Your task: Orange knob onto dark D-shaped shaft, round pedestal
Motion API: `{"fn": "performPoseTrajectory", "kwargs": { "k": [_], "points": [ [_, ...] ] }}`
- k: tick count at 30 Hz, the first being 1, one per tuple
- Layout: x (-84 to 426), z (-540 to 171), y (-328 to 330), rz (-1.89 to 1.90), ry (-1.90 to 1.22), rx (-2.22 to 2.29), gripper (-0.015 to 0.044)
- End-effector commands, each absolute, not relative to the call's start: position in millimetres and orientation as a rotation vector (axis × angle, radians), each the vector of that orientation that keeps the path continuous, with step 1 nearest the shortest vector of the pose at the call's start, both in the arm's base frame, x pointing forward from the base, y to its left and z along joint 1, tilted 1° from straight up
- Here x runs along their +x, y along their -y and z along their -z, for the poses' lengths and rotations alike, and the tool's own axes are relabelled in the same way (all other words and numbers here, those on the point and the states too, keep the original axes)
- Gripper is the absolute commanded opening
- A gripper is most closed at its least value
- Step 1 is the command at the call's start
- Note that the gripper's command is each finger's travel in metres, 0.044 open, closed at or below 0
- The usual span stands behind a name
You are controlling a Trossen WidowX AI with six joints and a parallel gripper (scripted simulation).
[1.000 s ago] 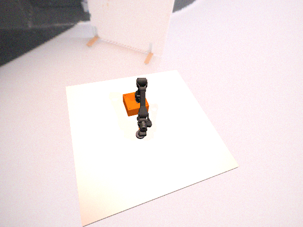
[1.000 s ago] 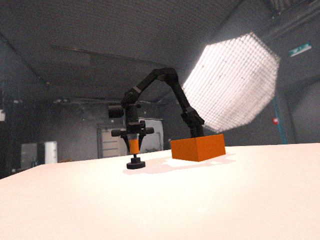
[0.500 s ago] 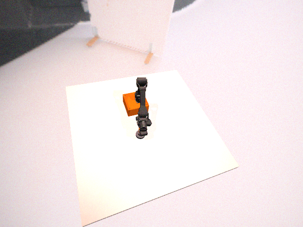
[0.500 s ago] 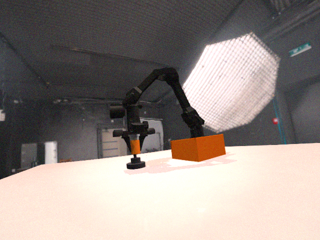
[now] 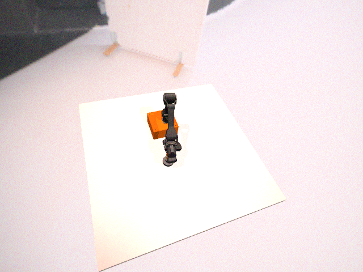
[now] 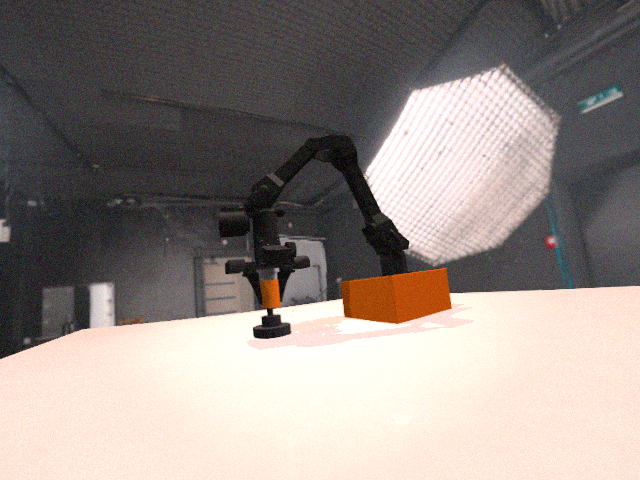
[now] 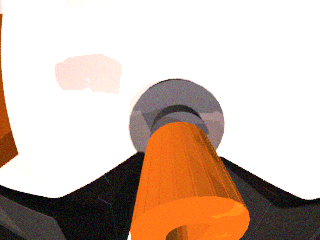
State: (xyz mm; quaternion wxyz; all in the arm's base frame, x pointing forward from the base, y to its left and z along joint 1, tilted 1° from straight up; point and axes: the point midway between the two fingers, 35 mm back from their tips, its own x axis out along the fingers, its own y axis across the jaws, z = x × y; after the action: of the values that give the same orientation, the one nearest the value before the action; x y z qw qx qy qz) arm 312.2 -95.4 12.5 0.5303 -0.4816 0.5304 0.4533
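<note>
The orange knob [image 6: 270, 293] [image 7: 185, 180] is an upright cylinder. My gripper [image 6: 269, 300] [image 7: 181, 158] is shut on it, with one black finger on each side. The dark round pedestal [image 6: 271, 331] [image 7: 175, 92] [image 5: 165, 163] stands on the table below the knob. In the exterior view, a short length of the thin dark shaft [image 6: 269, 312] shows between the knob's lower end and the pedestal's raised collar. The knob is over the shaft, just a little above the pedestal. Whether the shaft's tip is inside the hole is hidden, and so is its flat side.
The orange box [image 5: 158, 124] [image 6: 395, 297] under the arm's base stands behind the pedestal in the top view and to the right in the exterior view. Part of an orange surface shows at the wrist view's left edge. The pale table [image 5: 176, 204] [image 6: 330, 392] carries both.
</note>
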Motion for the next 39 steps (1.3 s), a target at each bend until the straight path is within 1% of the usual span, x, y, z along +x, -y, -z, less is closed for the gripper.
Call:
{"fn": "performPoseTrajectory", "kwargs": {
  "k": [1,7,30,39],
  "points": [
    [315.2,-16.3,96.2,-1.087,-1.257,-1.162,0.0],
    [317.8,-17.5,97.0,-1.227,-1.173,-1.304,0.0],
    [317.7,-16.8,96.9,-1.235,-1.168,-1.312,0.0],
    [313.8,-15.5,95.8,-1.387,-1.06,-1.465,0.0]
  ]
}}
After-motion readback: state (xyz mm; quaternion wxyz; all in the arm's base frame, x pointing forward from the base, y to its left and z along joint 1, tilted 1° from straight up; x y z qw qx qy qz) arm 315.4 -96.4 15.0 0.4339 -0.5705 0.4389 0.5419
